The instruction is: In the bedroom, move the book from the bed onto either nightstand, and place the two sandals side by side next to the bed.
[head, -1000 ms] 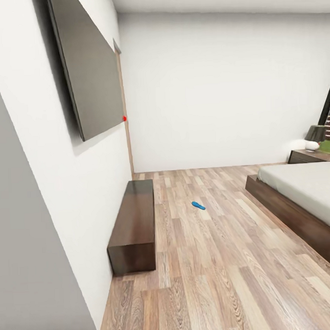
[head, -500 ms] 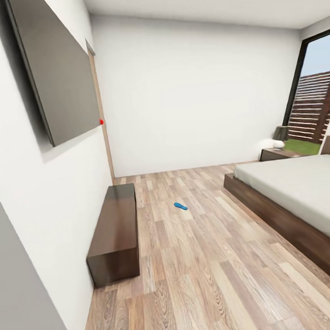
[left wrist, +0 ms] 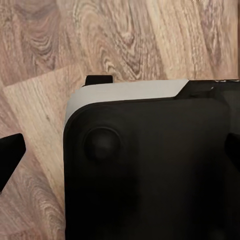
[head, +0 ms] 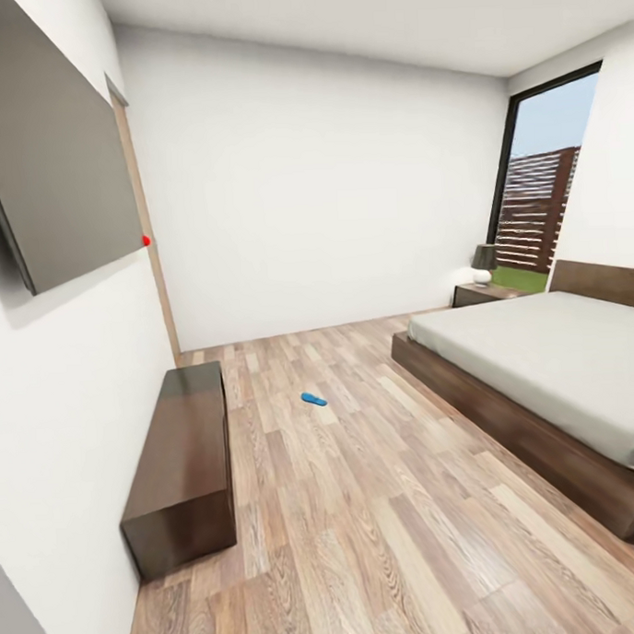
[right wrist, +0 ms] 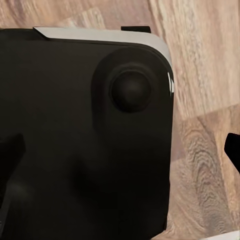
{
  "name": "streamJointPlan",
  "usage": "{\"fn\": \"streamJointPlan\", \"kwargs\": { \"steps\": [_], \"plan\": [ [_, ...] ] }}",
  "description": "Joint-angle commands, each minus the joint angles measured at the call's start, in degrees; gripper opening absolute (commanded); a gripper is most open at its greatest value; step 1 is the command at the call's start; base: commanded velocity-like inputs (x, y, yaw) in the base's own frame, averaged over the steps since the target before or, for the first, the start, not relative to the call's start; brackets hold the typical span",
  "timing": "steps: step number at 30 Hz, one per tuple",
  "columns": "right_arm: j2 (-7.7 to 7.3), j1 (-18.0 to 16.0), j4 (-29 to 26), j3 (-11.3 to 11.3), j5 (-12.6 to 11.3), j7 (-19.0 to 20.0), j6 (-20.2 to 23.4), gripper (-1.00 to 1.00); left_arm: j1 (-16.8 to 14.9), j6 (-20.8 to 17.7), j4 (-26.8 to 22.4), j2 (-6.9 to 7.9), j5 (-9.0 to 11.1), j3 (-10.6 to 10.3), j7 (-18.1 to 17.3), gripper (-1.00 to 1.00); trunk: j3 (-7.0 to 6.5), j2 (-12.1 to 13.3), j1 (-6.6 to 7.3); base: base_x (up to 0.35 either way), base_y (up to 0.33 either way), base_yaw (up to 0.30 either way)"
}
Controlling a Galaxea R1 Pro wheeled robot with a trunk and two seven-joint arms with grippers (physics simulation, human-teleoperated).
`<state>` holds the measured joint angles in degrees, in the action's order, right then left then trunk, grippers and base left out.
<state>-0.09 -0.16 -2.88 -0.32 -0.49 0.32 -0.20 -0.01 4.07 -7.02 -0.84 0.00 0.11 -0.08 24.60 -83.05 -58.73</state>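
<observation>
Here, a single bright blue sandal (head: 313,399) lies flat on the wooden floor (head: 381,517), out in the open between a long low dark cabinet (head: 180,461) against the left wall and the bed (head: 541,372) on the right. It touches neither of them. The bed's near corner is cut off by the picture's edge, and its grey-white mattress looks bare on the part that shows. Beyond the bed's far side, near the tall window (head: 545,206), stands a dark nightstand (head: 482,294) with a small lamp (head: 483,259) on top; both are too small to make out in detail. A dark flat panel (head: 53,181) hangs on the left wall, with a small red dot at its corner. The left wrist view shows the robot's black body over wood flooring, with a dark fingertip at the edge; whether that gripper is apart or together cannot be told. The right wrist view is much the same, equally unclear. No writing is readable.
</observation>
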Motion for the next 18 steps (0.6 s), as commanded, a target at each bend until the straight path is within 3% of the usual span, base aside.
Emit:
{"fn": "streamJointPlan", "kwargs": {
  "steps": [1,18],
  "plan": [
    [0.0,0.0,0.0,0.0,-0.1,0.0,0.0,1.0,0.0,0.2,0.0,-0.04,0.0,0.0,0.0,1.0,0.04,0.0,0.0,0.0,0.0,-0.286],
    [-0.19,0.0,0.1,-0.1,-0.2,0.2,0.4,1.0,0.0,0.3,0.1,-0.81,0.0,0.0,0.0,1.0,-0.07,0.0,0.0,0.0,0.0,-0.298]
  ]
}}
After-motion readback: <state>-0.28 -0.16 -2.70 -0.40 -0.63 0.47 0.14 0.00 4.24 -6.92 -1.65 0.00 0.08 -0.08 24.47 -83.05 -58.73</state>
